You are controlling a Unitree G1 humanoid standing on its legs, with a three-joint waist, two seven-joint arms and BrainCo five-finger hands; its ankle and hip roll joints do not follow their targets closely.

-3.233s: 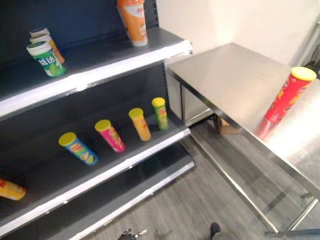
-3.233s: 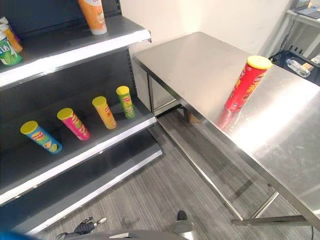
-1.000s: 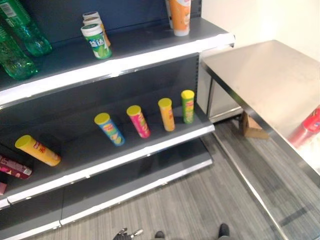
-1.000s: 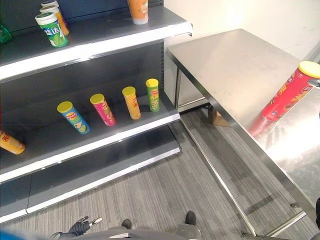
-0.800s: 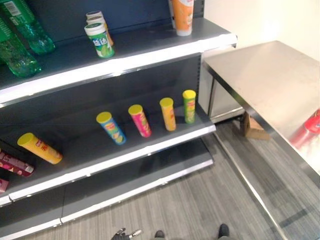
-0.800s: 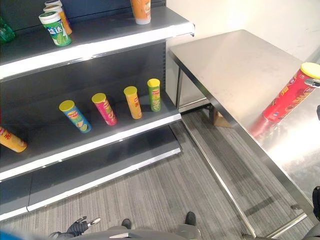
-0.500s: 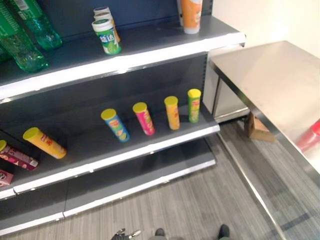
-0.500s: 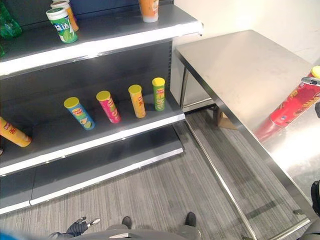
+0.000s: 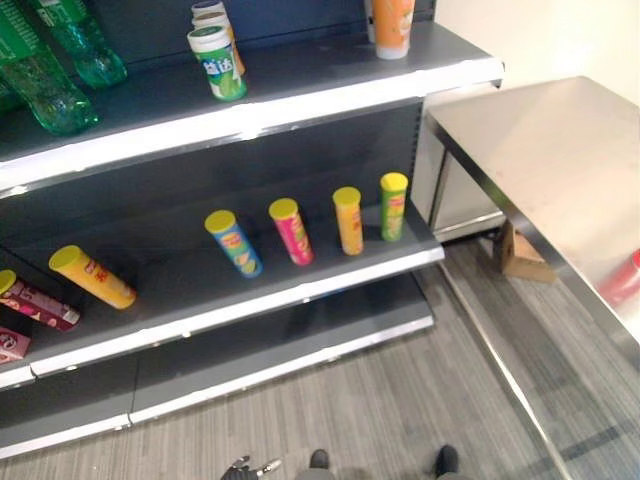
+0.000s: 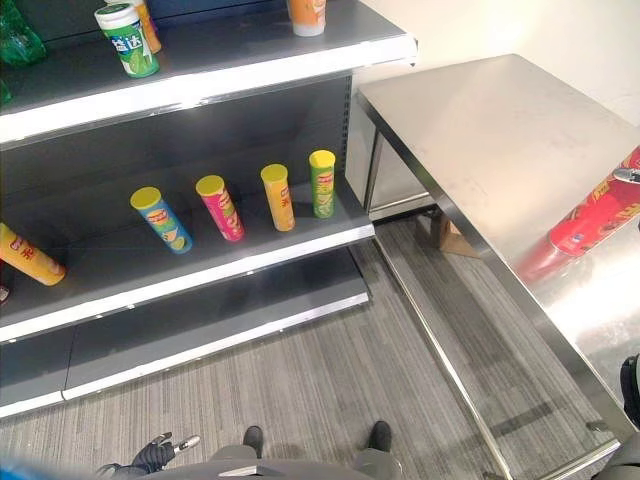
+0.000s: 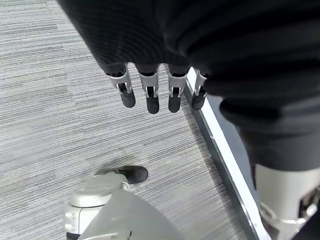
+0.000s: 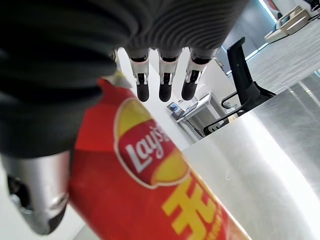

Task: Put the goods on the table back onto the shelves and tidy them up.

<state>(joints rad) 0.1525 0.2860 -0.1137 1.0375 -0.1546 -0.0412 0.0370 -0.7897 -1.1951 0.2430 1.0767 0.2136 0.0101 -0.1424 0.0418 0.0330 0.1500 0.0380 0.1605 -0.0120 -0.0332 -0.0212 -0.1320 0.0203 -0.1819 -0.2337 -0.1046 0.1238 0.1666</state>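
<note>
A red crisp can (image 10: 598, 215) stands on the steel table (image 10: 480, 130) near its front edge at the right. My right hand (image 12: 162, 75) is at the can's upper part (image 12: 150, 190): the can lies between its straight fingers and its thumb (image 12: 35, 200), and a fingertip (image 10: 630, 175) touches the can. My left hand (image 11: 150, 92) hangs low over the floor, fingers relaxed and holding nothing. On the middle shelf (image 10: 200, 280) stand blue (image 10: 161, 219), pink (image 10: 219, 207), orange (image 10: 277, 197) and green (image 10: 322, 184) crisp cans in a row.
A yellow can (image 9: 92, 277) stands further left on the same shelf beside small boxes (image 9: 35, 305). The upper shelf holds green bottles (image 9: 40, 70), a green-white cup (image 9: 217, 62) and an orange tub (image 9: 392, 22). A cardboard piece (image 10: 450, 238) lies under the table.
The camera has swung left, so the shelf fills more of the view and the red can sits at the right edge. My right hand has come up against the can.
</note>
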